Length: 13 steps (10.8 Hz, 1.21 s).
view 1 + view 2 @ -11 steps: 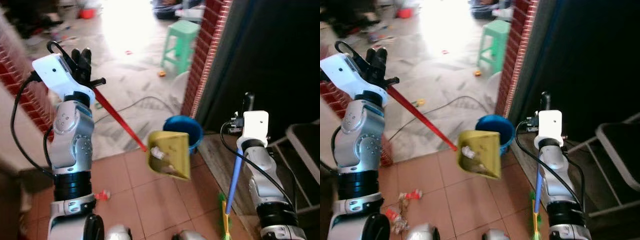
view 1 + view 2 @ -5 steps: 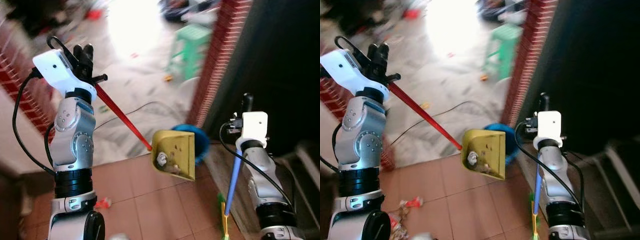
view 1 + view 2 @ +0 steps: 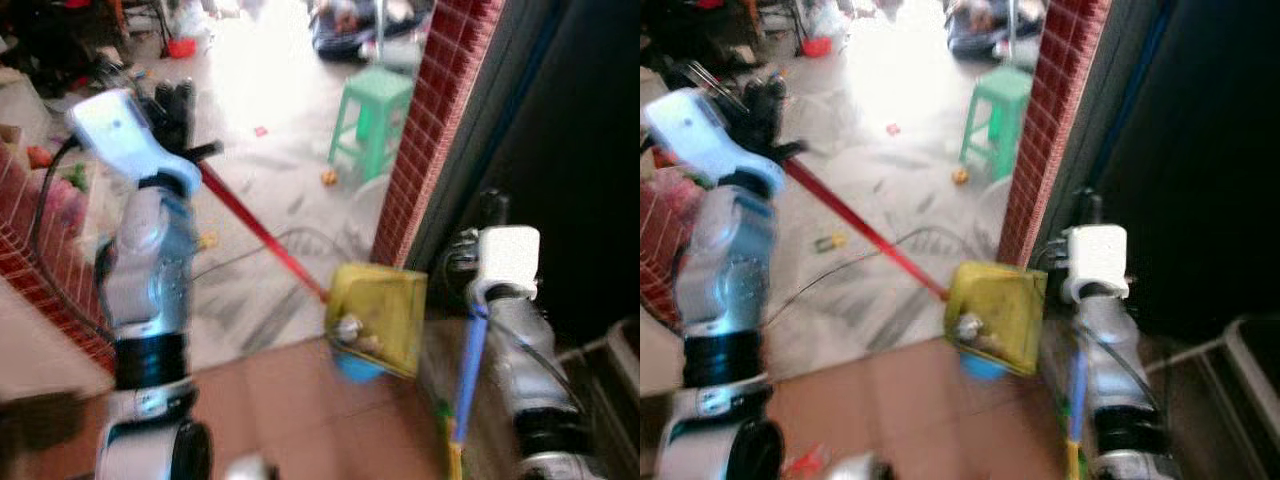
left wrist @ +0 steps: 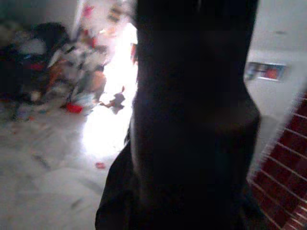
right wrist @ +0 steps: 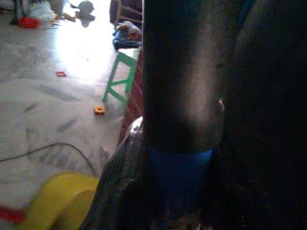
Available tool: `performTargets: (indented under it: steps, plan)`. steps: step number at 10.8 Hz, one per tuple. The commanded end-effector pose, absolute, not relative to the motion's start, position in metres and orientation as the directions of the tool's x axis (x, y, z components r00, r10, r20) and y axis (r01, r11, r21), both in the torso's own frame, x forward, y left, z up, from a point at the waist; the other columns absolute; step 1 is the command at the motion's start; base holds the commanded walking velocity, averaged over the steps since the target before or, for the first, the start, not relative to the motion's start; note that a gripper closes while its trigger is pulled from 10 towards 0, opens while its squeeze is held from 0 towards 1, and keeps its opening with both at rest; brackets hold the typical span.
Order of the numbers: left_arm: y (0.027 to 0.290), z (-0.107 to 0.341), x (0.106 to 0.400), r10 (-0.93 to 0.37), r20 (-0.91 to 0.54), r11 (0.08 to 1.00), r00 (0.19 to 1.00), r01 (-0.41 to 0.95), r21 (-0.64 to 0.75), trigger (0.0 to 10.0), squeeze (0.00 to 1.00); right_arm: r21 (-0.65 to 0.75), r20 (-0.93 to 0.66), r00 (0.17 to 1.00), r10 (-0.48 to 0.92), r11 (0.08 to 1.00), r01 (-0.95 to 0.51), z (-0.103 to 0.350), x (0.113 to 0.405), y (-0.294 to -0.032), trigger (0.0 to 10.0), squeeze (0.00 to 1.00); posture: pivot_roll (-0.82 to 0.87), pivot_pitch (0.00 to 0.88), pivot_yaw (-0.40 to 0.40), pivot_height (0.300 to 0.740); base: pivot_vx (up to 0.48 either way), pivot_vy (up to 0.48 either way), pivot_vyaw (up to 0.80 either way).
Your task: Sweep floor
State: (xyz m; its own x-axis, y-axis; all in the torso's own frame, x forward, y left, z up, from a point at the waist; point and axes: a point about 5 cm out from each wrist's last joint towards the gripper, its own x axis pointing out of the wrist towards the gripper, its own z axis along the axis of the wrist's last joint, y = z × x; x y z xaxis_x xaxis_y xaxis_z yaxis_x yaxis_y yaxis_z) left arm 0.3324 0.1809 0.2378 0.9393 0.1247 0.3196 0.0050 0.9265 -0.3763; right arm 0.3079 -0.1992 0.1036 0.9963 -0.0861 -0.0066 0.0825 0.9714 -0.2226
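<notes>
**Q:** What are the tools doing, and what do they hold?

**A:** My left gripper is raised high at the robot's left, its black fingers closed around the red handle of a yellow dustpan. The handle slopes down from the gripper to the pan, which hangs in the air in front of the robot with bits of crumpled litter lying in it. My right gripper is raised at the robot's right, clamped on the blue broom handle, which drops almost straight down beside the arm. In the right wrist view a dark finger presses against that blue shaft.

**Q:** Where does the pan sit relative to everything else?

**A:** A blue bucket peeks out just under the pan's lower edge, near the foot of a red brick pillar. Below lies terracotta tile floor, with a scrap of litter near the robot's left foot; beyond is pale marble floor crossed by a dark cable. A green stool stands farther out by the pillar. The head views are blurred.
</notes>
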Motion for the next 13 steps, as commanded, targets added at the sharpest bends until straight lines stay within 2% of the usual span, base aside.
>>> performTargets:
  steps: [1,4,9,13]
  plan:
    - [0.176,0.255,0.33,0.116,0.393,0.931,0.912,0.038,-0.364,10.0,0.0,-0.224,0.035,0.994,-0.1,0.969,0.105,0.114,0.309,-0.206,10.0,0.0,-0.06,0.0,-0.002,0.74,0.48,0.0,0.0]
    - [0.176,0.252,0.329,0.127,0.393,0.942,0.911,0.014,-0.336,10.0,0.0,-0.226,0.035,0.995,-0.095,0.969,0.1,0.114,0.309,-0.207,10.0,0.0,-0.05,0.0,-0.005,0.74,0.09,0.0,0.0]
    - [0.158,0.257,0.326,0.089,0.471,0.981,0.878,0.004,-0.193,10.0,0.0,-0.229,0.034,0.996,-0.079,0.97,0.085,0.115,0.31,-0.206,10.0,0.0,-0.06,0.0,-0.014,0.74,0.0,0.0,0.0]
    - [0.113,0.248,0.318,-0.086,0.485,0.977,0.87,0.17,-0.131,10.0,0.0,-0.224,0.032,0.997,-0.067,0.972,0.073,0.114,0.311,-0.201,10.0,0.0,-0.05,0.0,-0.014,0.74,0.0,0.0,0.0]
